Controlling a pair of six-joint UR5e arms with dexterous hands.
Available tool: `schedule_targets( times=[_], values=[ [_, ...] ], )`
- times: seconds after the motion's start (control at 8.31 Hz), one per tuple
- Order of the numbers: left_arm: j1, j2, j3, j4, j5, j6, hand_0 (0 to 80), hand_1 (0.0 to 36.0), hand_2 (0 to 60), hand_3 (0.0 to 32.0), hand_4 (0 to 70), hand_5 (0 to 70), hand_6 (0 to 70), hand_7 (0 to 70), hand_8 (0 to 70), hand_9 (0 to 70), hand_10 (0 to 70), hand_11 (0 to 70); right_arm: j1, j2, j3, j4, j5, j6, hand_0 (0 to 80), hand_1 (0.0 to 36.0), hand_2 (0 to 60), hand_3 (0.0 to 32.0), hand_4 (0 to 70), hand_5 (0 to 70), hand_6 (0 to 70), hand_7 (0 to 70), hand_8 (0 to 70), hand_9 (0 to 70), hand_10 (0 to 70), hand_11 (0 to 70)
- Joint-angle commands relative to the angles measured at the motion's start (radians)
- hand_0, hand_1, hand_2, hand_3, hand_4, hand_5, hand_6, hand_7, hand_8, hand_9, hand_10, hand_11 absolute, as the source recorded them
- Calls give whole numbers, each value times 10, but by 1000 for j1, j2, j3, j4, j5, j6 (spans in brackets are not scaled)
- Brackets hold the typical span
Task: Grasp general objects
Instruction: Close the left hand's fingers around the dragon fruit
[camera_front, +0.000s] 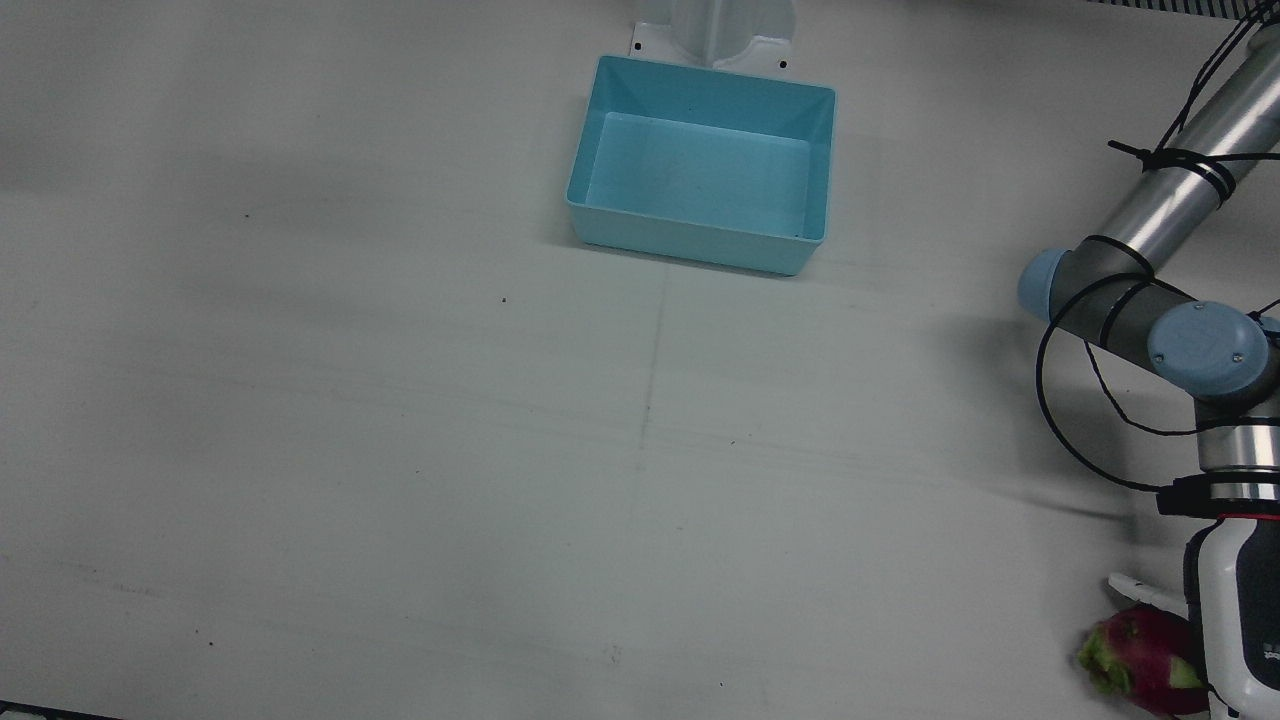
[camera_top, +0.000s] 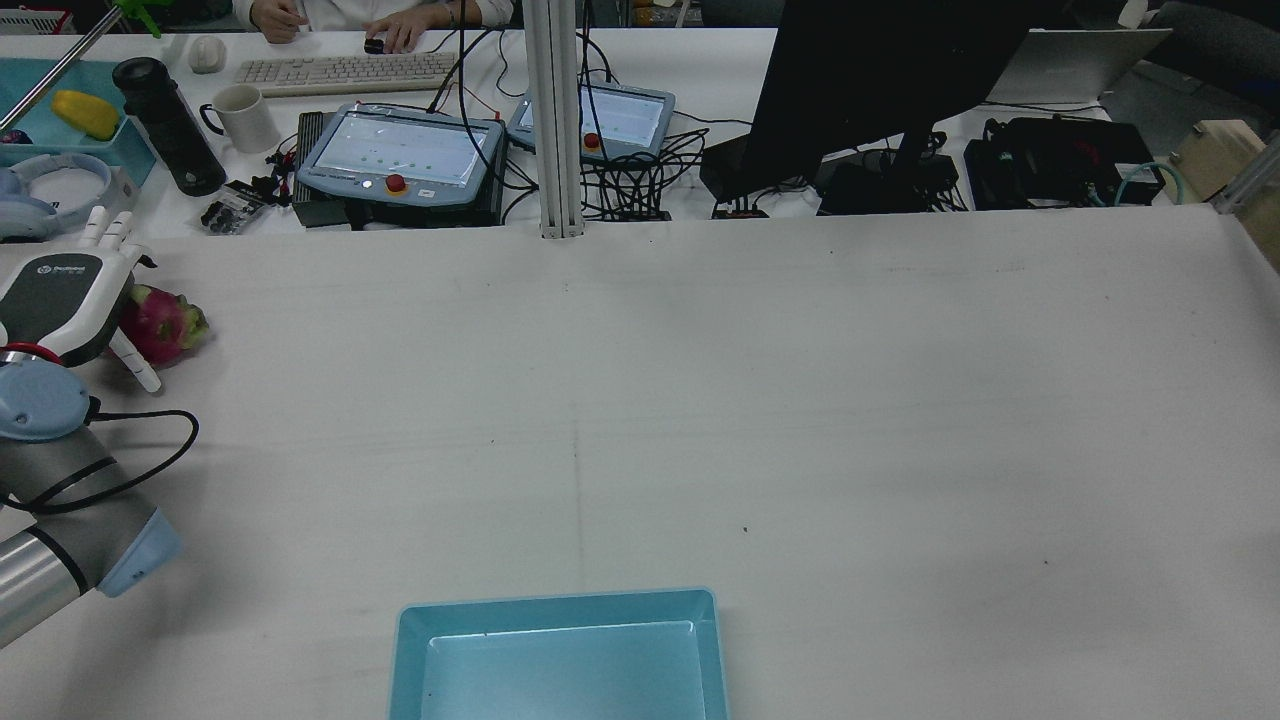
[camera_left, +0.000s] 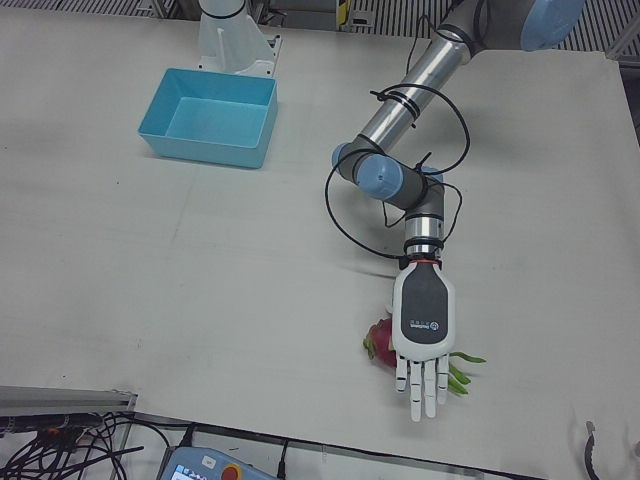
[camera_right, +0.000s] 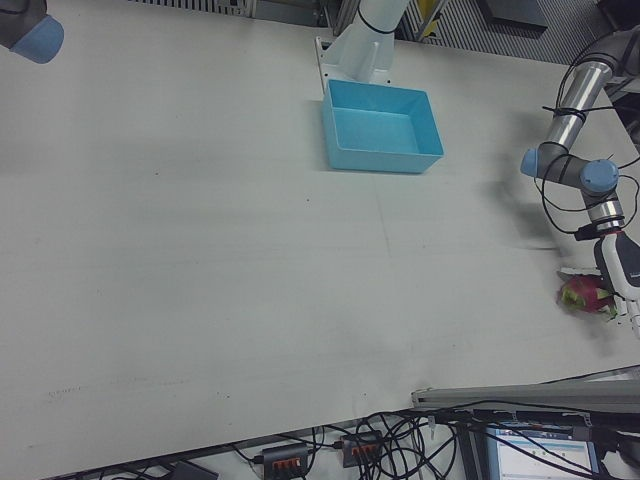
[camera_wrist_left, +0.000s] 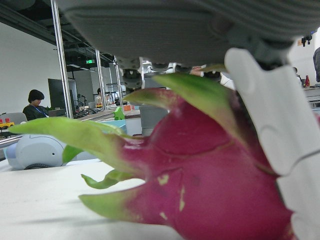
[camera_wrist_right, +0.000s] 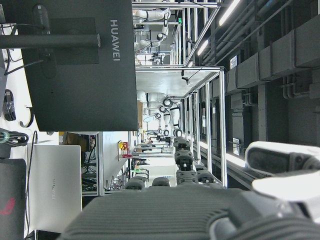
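Note:
A pink dragon fruit (camera_front: 1140, 650) with green scales lies on the white table near the operators' edge, on the robot's left side. It also shows in the rear view (camera_top: 160, 322), the left-front view (camera_left: 379, 343) and the right-front view (camera_right: 584, 295). My left hand (camera_left: 424, 325) lies flat over the fruit with its fingers straight and apart, not closed on it. In the left hand view the fruit (camera_wrist_left: 200, 185) fills the frame just under the palm, with the thumb (camera_wrist_left: 280, 130) beside it. My right hand (camera_wrist_right: 165, 215) shows only in its own view, with its fingers stretched out and nothing in them.
A light blue open bin (camera_front: 700, 242) stands near the robot's pedestal; it also shows in the rear view (camera_top: 560, 604) and the left-front view (camera_left: 210, 152). Teach pendants (camera_top: 400, 150), cables and a monitor lie beyond the table's far edge.

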Motion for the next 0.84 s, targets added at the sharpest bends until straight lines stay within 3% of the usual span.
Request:
schedule_targets(
  times=[0.0, 0.48, 0.6, 0.72],
  values=[
    [5, 2, 24, -28, 0, 0, 558, 233, 85, 0, 12, 332, 0, 82, 0, 2, 37, 80, 0, 0, 0, 0, 0, 0, 0, 0, 0, 0, 0, 0, 0, 0, 0, 0, 0, 0],
    [8, 43, 26, -65, 0, 3, 541, 217, 112, 0, 37, 419, 29, 122, 0, 10, 60, 111, 0, 0, 0, 0, 0, 1, 0, 0, 0, 0, 0, 0, 0, 0, 0, 0, 0, 0],
    [8, 48, 27, -80, 0, 38, 520, 193, 149, 0, 78, 483, 101, 184, 12, 25, 99, 165, 0, 0, 0, 0, 0, 0, 0, 0, 0, 0, 0, 0, 0, 0, 0, 0, 0, 0],
    [5, 48, 27, -92, 0, 70, 509, 178, 151, 0, 96, 537, 112, 185, 24, 37, 114, 185, 0, 0, 0, 0, 0, 0, 0, 0, 0, 0, 0, 0, 0, 0, 0, 0, 0, 0]
  ],
)
